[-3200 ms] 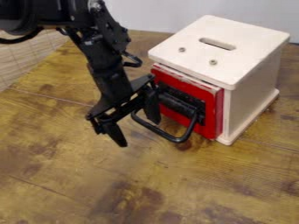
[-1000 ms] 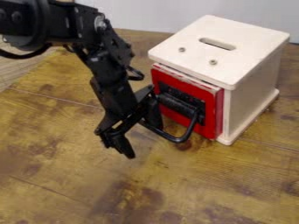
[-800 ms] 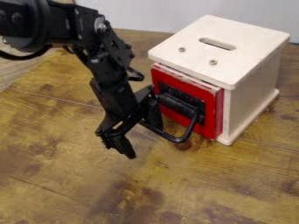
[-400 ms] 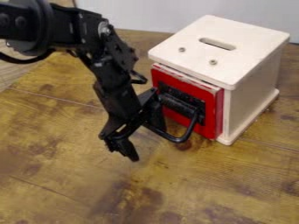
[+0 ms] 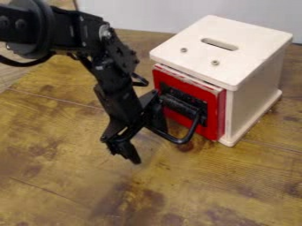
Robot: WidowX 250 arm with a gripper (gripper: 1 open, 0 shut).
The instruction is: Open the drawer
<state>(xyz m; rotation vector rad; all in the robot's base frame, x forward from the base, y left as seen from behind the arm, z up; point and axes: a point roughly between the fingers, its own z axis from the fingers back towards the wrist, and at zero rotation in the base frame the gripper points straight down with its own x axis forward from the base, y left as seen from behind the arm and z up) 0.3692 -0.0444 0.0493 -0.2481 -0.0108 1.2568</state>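
From my seat I see the gripper pointing steeply down at the wooden table, its black fingers spread apart and holding nothing. The drawer sits just to the gripper's right and a little above it in the view, set in the front of a cream-white cube housing. Its big black loop handle hangs out toward the gripper; one finger appears to overlap the loop's near side, but I cannot tell whether it is inside the loop or actually touching.

Room to move: the table lies open to the gripper's left and below it in the view, bare wood all the way to the frame edges. To its right, the housing blocks the way. The arm comes in from the upper left.

The drawer itself shows a red face framed by the housing, with a black front panel behind the handle. It seems nearly flush with the housing, with no interior visible.
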